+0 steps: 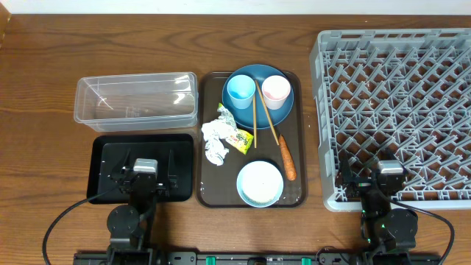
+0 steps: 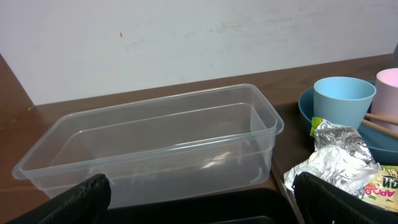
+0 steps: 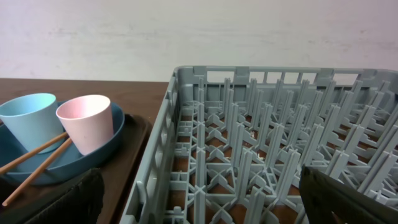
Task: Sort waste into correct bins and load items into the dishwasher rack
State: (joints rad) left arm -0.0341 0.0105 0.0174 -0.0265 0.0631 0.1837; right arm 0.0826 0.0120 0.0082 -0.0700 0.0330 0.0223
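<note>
On the brown serving tray (image 1: 294,132) a dark blue plate (image 1: 257,112) carries a light blue cup (image 1: 241,90) and a pink cup (image 1: 275,90). Two chopsticks (image 1: 255,121) lean off the plate. Crumpled foil (image 1: 215,140), a yellow-green wrapper (image 1: 239,138), a carrot (image 1: 286,158) and a pale bowl (image 1: 260,183) lie nearer me. My left gripper (image 1: 147,160) hangs open over the black tray (image 1: 103,158), facing the clear tub (image 2: 155,143). My right gripper (image 1: 388,168) is open over the front edge of the grey rack (image 1: 397,88). Both hold nothing.
The clear tub (image 1: 136,97) stands behind the black tray, left of the serving tray. In the left wrist view the foil (image 2: 339,152) and light blue cup (image 2: 344,102) sit to the right. The rack wall (image 3: 158,162) rises beside the pink cup (image 3: 87,121).
</note>
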